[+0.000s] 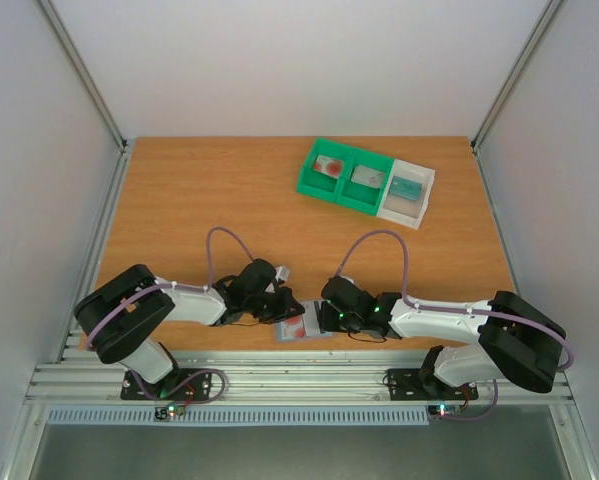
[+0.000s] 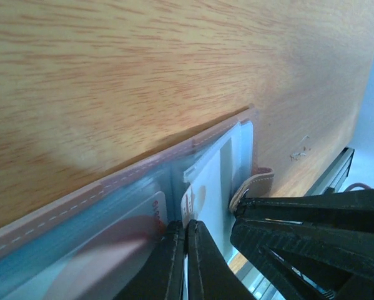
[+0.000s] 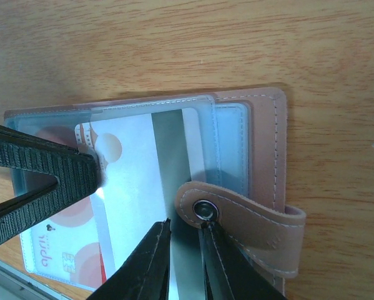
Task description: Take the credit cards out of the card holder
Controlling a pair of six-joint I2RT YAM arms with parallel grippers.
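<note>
The card holder [image 1: 301,331] lies open near the table's front edge, blue-grey sleeves inside a pinkish stitched border [image 3: 263,144]. My left gripper [image 2: 187,232] is shut on the corner of a white credit card [image 3: 129,181] with a dark stripe, which stands partly out of its sleeve. A red-blotched card [image 3: 55,247] sits in the other panel. My right gripper [image 3: 188,240] has its jaws a little apart, tips down on the holder beside the snap strap [image 3: 243,219], gripping nothing I can see.
A green and white compartment tray [image 1: 365,181] with cards in it stands at the back right. The aluminium rail [image 1: 299,378] runs just in front of the holder. Both grippers crowd over the holder, a few centimetres apart.
</note>
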